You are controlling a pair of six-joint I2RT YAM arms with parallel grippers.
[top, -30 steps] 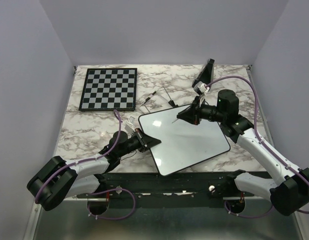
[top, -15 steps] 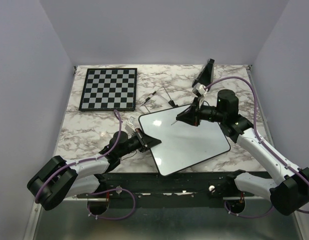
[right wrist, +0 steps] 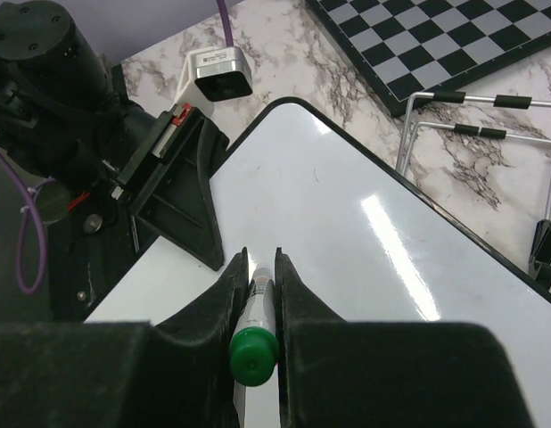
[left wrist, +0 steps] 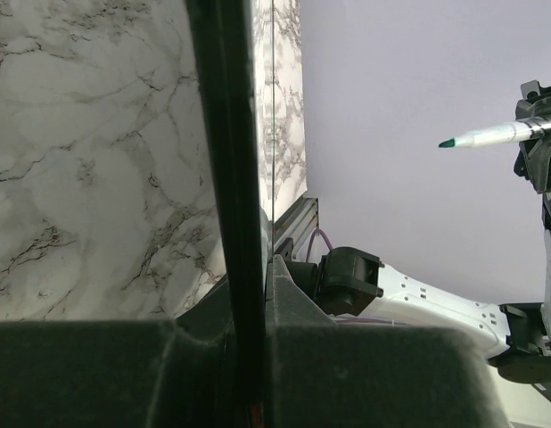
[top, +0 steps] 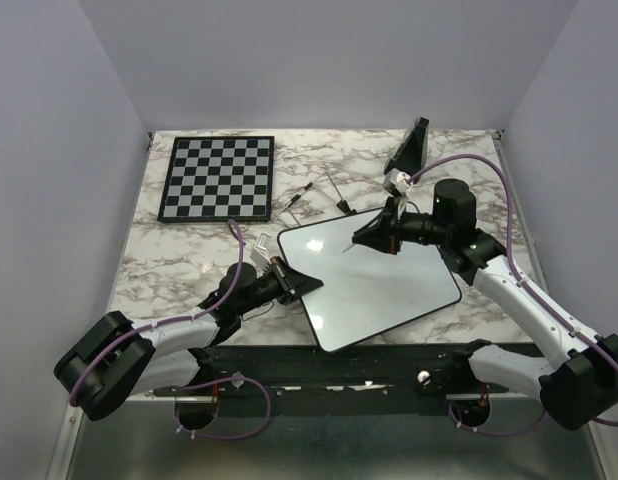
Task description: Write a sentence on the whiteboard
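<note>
The whiteboard [top: 379, 285] lies tilted on the marble table, its glossy surface blank; no sentence is in view. My left gripper [top: 301, 283] is shut on the board's left rim, which runs edge-on as a black strip [left wrist: 226, 178] between the fingers of my left gripper [left wrist: 244, 294]. My right gripper [top: 374, 232] hovers over the board's far part, shut on a marker [right wrist: 260, 299] with a green end. The marker's teal tip [left wrist: 448, 143] points down-left, well above the white surface [right wrist: 347, 223]. The left gripper [right wrist: 182, 192] also shows in the right wrist view.
A black-and-white chessboard [top: 217, 178] lies at the back left. A wire stand [top: 334, 190] lies between it and the whiteboard. A black wedge-shaped object [top: 409, 145] stands at the back right. A small clear piece [top: 261, 242] sits near the left gripper.
The right gripper has shifted slightly, bringing the marker tip a little lower and nearer the board. The left arm and the board have not moved.
</note>
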